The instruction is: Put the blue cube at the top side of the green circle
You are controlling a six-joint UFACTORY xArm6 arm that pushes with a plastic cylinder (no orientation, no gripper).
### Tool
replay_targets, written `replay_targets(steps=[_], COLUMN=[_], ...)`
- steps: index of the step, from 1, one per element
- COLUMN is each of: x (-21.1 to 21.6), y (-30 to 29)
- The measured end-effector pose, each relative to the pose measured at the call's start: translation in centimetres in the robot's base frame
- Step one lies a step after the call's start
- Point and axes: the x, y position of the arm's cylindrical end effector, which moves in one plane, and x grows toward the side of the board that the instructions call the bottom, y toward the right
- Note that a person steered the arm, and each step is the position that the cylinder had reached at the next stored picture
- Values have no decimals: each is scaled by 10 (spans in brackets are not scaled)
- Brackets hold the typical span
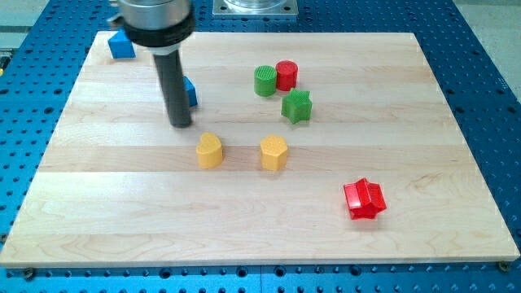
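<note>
The blue cube [190, 92] lies left of the board's middle, mostly hidden behind my rod. My tip [180, 124] rests on the board just below and left of the cube, touching or nearly touching it. The green circle [265, 80] stands to the right of the cube, near the view's top centre, with a red cylinder [286, 75] touching its right side.
A second blue block [122, 45] sits at the top left corner. A green star [297, 107] lies below the red cylinder. A yellow heart-like block [209, 150] and a yellow hexagon [273, 153] sit mid-board. A red block [363, 199] lies lower right.
</note>
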Motion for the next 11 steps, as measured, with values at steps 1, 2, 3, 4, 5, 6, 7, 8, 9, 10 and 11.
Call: replay_targets(steps=[1,2,3,4,5,6,7,8,9,10,11], x=[-22,-51,-34,-60,-87,-110,-127,-138,-138,-140,-139], y=[12,39,1,-2,14,15,-1,40,109,148,144])
